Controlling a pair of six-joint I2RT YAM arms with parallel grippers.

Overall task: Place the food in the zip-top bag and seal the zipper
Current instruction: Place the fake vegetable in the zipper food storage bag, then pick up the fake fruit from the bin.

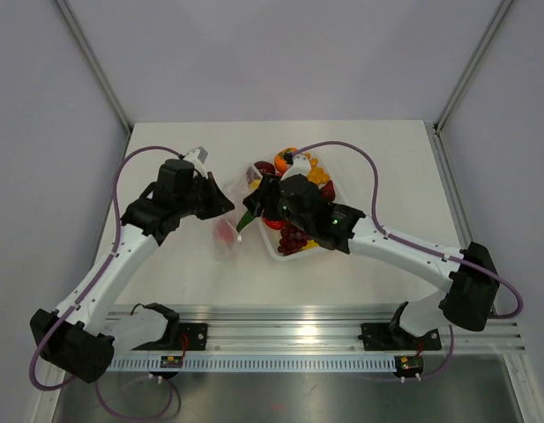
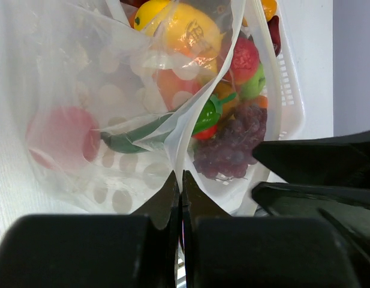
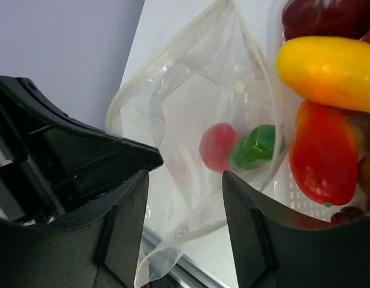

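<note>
The clear zip-top bag (image 1: 227, 236) lies left of the tray, its mouth toward the tray. My left gripper (image 2: 180, 180) is shut on the bag's mouth edge; in the top view it (image 1: 226, 204) is at the bag's far side. A round red piece (image 3: 217, 147) is inside the bag (image 3: 185, 108). A green piece (image 3: 256, 146) lies at the mouth, partly inside. My right gripper (image 3: 185, 222) is open and empty just before the bag's mouth. In the top view it (image 1: 254, 204) is between bag and tray. The zipper strip (image 3: 122, 96) stands apart, unsealed.
The white tray (image 1: 283, 253) right of the bag holds more food: purple grapes (image 2: 232, 144), a yellow piece (image 3: 328, 63), a red piece (image 3: 322, 153), a dark red apple (image 3: 328, 15) and orange pieces (image 1: 289, 160). The two grippers are close together over the bag.
</note>
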